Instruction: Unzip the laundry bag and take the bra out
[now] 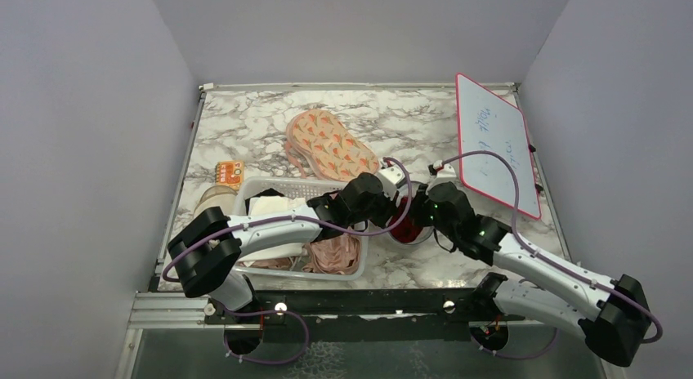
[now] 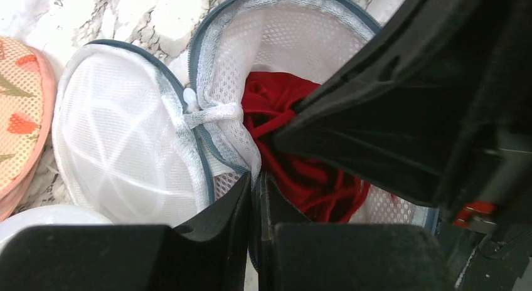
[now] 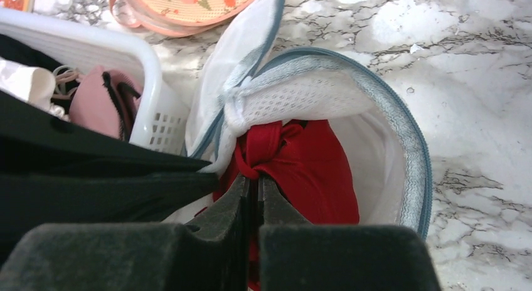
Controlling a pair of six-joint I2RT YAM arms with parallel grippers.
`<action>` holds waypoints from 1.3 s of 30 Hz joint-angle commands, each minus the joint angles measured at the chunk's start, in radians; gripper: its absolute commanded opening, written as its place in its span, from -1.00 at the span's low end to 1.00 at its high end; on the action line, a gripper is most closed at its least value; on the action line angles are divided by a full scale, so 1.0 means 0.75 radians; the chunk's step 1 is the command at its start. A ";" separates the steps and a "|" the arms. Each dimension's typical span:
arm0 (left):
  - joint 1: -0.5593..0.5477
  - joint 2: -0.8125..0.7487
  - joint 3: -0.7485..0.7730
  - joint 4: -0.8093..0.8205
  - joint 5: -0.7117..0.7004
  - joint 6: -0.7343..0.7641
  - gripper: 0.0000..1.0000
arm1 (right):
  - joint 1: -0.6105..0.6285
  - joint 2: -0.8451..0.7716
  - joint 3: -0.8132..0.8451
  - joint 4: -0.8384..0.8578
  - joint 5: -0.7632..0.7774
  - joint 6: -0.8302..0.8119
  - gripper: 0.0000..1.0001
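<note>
My right gripper (image 3: 254, 183) is pinched together on a bunched fold of the bra (image 3: 307, 165). The bra sits down inside the laundry bag (image 3: 401, 134), just right of the white basket (image 3: 94, 49) near the middle of the table. My left gripper (image 2: 255, 181) is clamped on the bag's left rim beside the flopped-open lid (image 2: 125, 153), so I judge the pull must go up through the open mouth, away from my left jaws.
</note>
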 commanded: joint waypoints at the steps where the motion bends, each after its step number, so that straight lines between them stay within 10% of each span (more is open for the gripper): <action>1: -0.009 -0.003 0.037 -0.005 -0.072 0.025 -1.00 | -0.002 -0.072 0.080 -0.108 -0.123 -0.049 -0.98; 24: -0.009 0.038 0.084 -0.051 -0.075 0.011 -1.00 | -0.002 -0.217 0.562 -0.334 0.222 -0.239 -0.99; 39: -0.007 -0.239 0.039 -0.019 -0.248 0.152 0.40 | -0.002 -0.163 0.734 -0.297 0.258 -0.472 -0.98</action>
